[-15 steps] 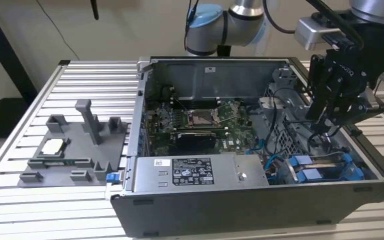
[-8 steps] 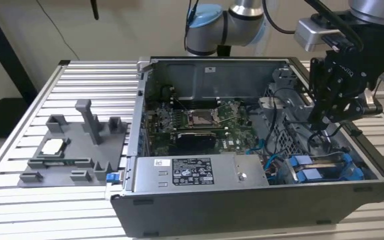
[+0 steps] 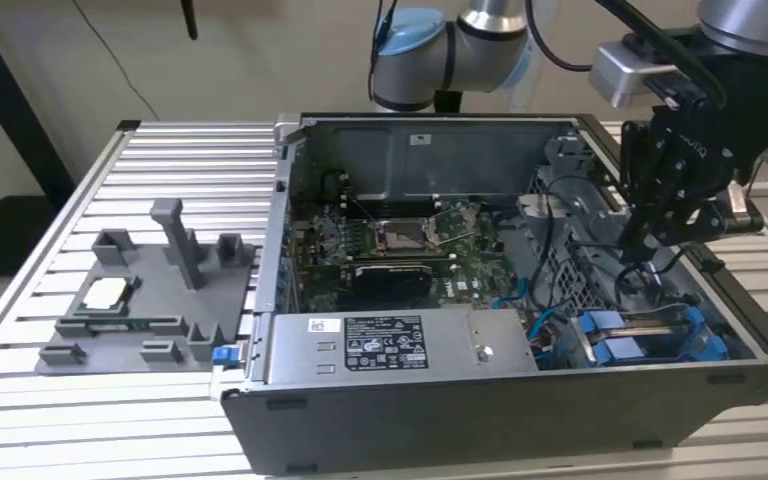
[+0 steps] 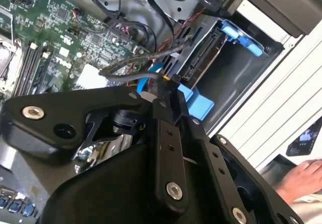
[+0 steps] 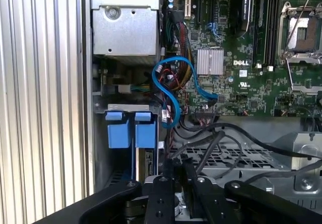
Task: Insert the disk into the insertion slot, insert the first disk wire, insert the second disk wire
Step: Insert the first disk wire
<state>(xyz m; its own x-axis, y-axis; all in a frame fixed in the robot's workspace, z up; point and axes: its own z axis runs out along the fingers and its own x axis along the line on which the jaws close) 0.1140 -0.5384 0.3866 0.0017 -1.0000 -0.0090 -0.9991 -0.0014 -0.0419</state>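
Second wrist view, end effector (image 4: pixel 168 89) clenched on black wire (image 4: pixel 126 72), disk (image 4: pixel 201 64) just beyond

Place: robotics lab or test workshop (clearly no home or office).
Bench: slatted aluminium table (image 3: pixel 37 430).
Rig: industrial robot arm (image 3: pixel 424 60) reaching over an open computer case (image 3: pixel 491 430).
Fixture: grey moulded parts holder (image 3: pixel 144 300) just beside the case.
Operator: a person's hand (image 4: pixel 303 176) beside the table.
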